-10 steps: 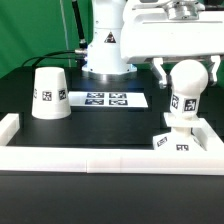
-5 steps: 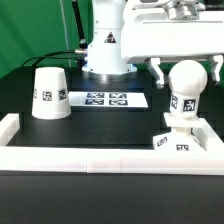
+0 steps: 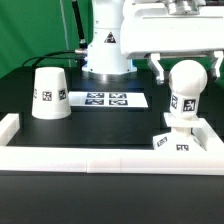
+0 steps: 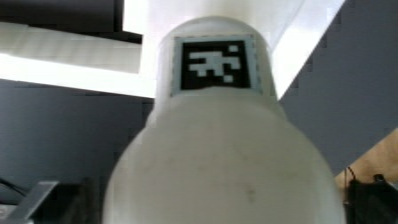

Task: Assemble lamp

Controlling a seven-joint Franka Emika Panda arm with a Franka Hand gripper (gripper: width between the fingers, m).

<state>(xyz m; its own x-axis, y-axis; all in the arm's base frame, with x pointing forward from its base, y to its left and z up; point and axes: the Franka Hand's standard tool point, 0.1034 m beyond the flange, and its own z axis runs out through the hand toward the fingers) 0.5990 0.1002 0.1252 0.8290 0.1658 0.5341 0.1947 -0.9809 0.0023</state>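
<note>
The white bulb [image 3: 186, 92] stands upright, round head up, on the flat square base [image 3: 176, 142] at the exterior view's right, next to the border rail. My gripper [image 3: 187, 66] hovers over the bulb's head. Its two fingers [image 3: 158, 68] stand apart on either side of the head, open, not touching it. In the wrist view the bulb [image 4: 214, 140] fills the frame, its tag facing the camera; the fingertips do not show clearly there. The tapered shade [image 3: 48, 93] stands mouth down at the exterior view's left, far from the gripper.
The marker board [image 3: 107, 99] lies flat between the shade and the bulb. The long white border rail [image 3: 100, 160] runs along the front and turns up at both ends. The arm's white pedestal [image 3: 105, 50] stands behind the marker board.
The gripper has hardly moved: its fingertips were beside the bulb's head and still are. The bulb, base and shade have not moved.
</note>
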